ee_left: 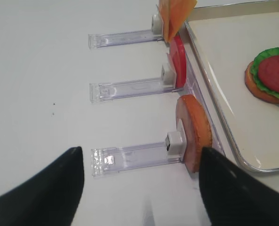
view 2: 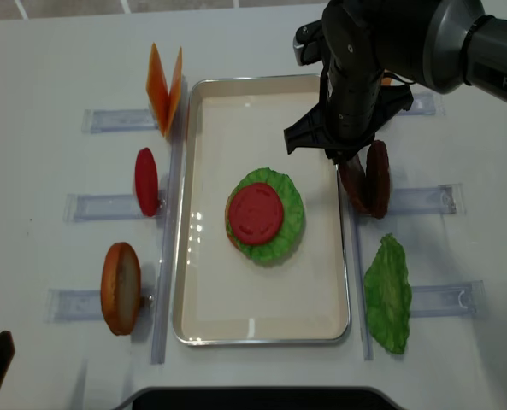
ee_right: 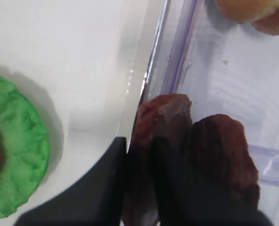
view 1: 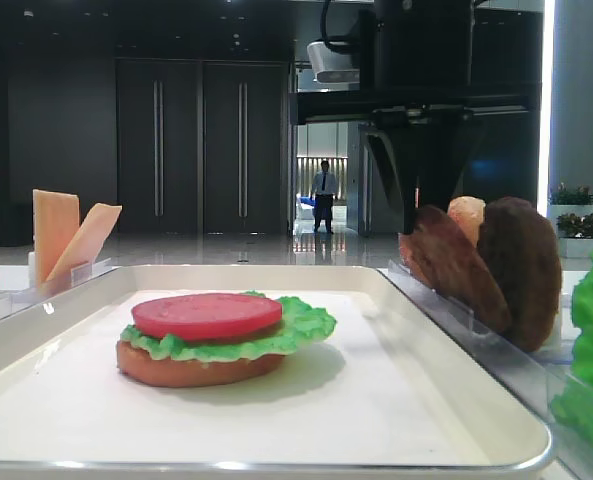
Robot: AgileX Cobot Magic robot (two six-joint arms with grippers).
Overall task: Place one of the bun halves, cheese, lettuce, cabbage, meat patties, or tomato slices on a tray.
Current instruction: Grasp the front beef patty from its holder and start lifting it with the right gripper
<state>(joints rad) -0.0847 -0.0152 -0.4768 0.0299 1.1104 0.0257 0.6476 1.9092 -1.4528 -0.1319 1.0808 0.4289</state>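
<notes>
On the tray (view 2: 203, 307) a stack is partly built: a bun half (view 1: 191, 368) at the bottom, a lettuce leaf (view 2: 287, 224) over it and a tomato slice (view 2: 256, 212) on top, so a meat patty looks like the piece now in hand. Two patties stand on edge in a clear rack (view 2: 424, 200) just beside the tray's right rim, and the right gripper (ee_right: 139, 155) has its two dark fingers set on either side of the patty nearer the tray (ee_right: 146, 127), pinched close against it; the other patty (ee_right: 224, 155) stands touching it, outside the grip. The gripped patty sits in its rack, not yet lifted, so the carry over the rim and the setting down are left to do. The left gripper (ee_left: 139, 183) hangs spread wide and empty over the table near a spare bun half (ee_left: 195, 134), a spare tomato slice (ee_left: 179, 61) and the cheese slices (view 2: 166, 79), all standing in racks on the tray's left; another lettuce leaf (view 2: 388, 295) lies to the right. The overhead view hides the grip itself behind the arm, the wrist view cuts off the fingertips and the patties' lower edges, and a pale round piece (view 1: 468, 215) behind the patties is too hidden to name.
</notes>
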